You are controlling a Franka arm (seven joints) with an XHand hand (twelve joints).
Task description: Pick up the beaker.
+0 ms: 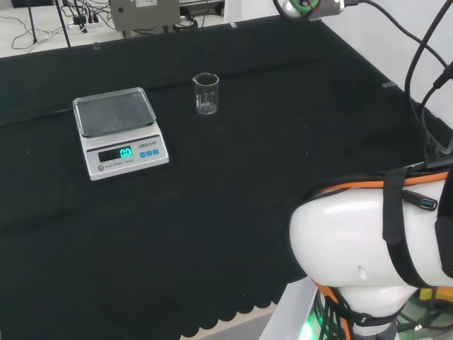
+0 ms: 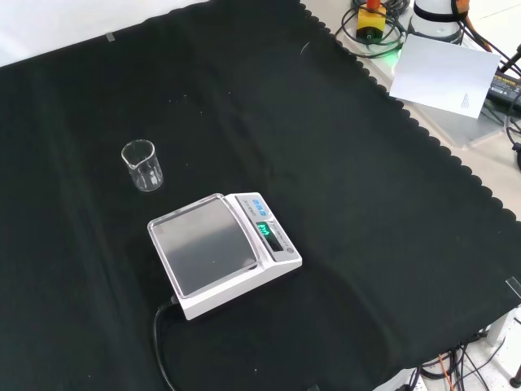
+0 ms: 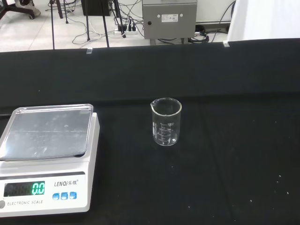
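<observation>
One clear glass beaker (image 1: pixel 206 93) stands upright on the black cloth (image 1: pixel 233 184), apart from the scale.

In the head view the beaker is to the right of the white electronic scale (image 1: pixel 120 132) and a little farther off; in the front view it stands to the scale's upper left, and it looks empty. The scale's steel pan (image 2: pixel 203 246) is bare and its display is lit green. The arm's white link (image 1: pixel 361 237) fills the head view's lower right. How the hand's fingers stand cannot be told.

A black-clothed bench (image 2: pixel 366 204) carries an upright, seemingly empty beaker (image 2: pixel 142 165) near a scale (image 2: pixel 221 252).
</observation>
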